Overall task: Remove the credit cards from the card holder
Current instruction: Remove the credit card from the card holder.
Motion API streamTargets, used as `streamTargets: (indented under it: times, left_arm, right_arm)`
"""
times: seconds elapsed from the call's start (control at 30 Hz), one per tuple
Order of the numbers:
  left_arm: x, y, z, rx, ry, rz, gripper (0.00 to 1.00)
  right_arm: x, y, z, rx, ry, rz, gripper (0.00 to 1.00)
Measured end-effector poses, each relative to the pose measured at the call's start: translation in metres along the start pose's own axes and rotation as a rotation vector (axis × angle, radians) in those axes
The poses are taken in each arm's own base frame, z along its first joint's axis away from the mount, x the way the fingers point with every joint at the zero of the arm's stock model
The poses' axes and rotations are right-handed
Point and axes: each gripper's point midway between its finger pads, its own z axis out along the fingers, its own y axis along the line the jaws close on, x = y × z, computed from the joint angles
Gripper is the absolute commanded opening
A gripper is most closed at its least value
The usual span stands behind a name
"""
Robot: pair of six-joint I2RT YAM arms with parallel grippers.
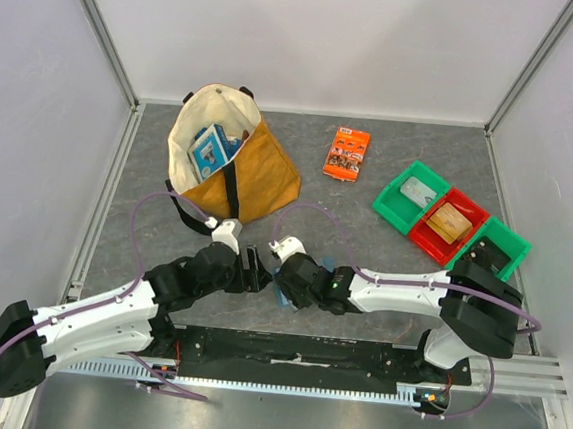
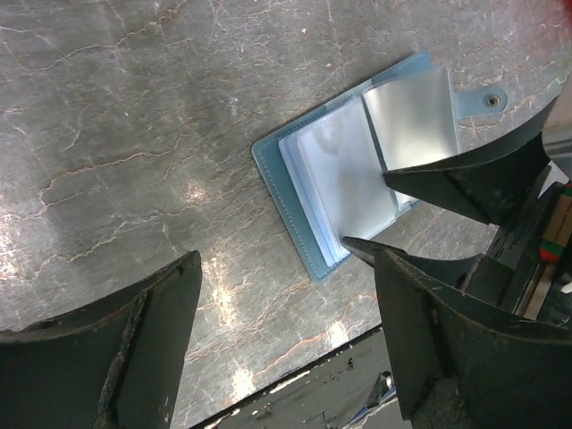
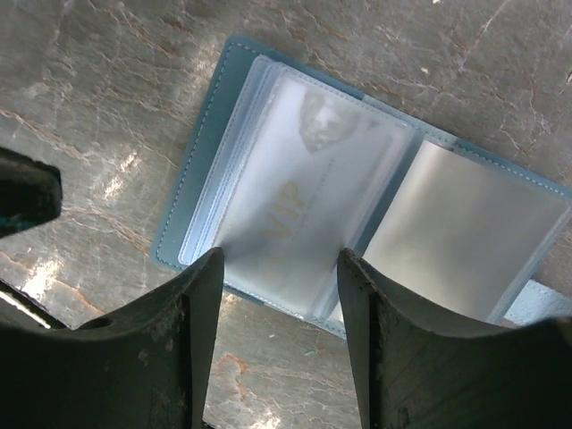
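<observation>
The light-blue card holder [image 3: 268, 179] lies open flat on the grey table, between my two grippers in the top view [image 1: 281, 294]. Its left clear pocket holds a pale card [image 3: 295, 206] with "VIP" lettering, washed out by glare. The right pocket [image 3: 465, 232] looks plain silver-grey; I cannot tell if a card is in it. My right gripper [image 3: 279, 268] is open just above the holder's near edge, its fingers straddling the VIP pocket. My left gripper [image 2: 284, 268] is open and empty over bare table beside the holder [image 2: 357, 170], whose snap tab [image 2: 487, 100] points away.
A tan and cream tote bag [image 1: 240, 170] with a blue-and-white box inside stands at the back left. An orange printed packet [image 1: 347, 153] lies at the back centre. Green and red bins [image 1: 447, 221] sit at the right. The black front rail [image 1: 294, 354] runs just on the near side of the grippers.
</observation>
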Motion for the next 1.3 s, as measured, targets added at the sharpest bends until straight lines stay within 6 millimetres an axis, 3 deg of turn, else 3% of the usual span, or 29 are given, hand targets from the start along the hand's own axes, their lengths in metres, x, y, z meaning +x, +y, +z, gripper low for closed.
streamTargets:
  times: [0.1,0.23,0.37,0.57,0.83,1.1,1.3]
  left_arm:
    - [0.001,0.001,0.0,-0.003,0.002,-0.001,0.83]
    - [0.003,0.003,0.002,-0.013,0.014,0.001,0.83]
    - [0.007,0.002,0.004,-0.012,0.032,0.003,0.83]
    - [0.014,-0.008,0.011,0.027,0.075,0.002,0.8]
    - [0.014,-0.033,0.03,0.1,0.103,-0.034,0.76]
    - [0.007,-0.056,0.056,0.131,0.1,-0.082,0.7]
    - [0.009,-0.057,0.076,0.105,0.109,-0.131,0.68]
  right_arm:
    - [-0.003,0.001,0.002,0.002,-0.014,0.007,0.51]
    - [-0.007,-0.001,0.004,0.018,-0.03,0.01,0.27]
    - [-0.008,-0.005,0.004,0.034,-0.036,0.011,0.16]
    - [-0.01,-0.013,0.007,0.006,-0.038,0.059,0.11]
    - [-0.01,-0.045,0.011,-0.143,-0.084,0.28,0.1]
    - [-0.011,-0.04,0.012,-0.298,-0.115,0.363,0.09]
    - [-0.011,-0.04,0.012,-0.371,-0.127,0.407,0.09]
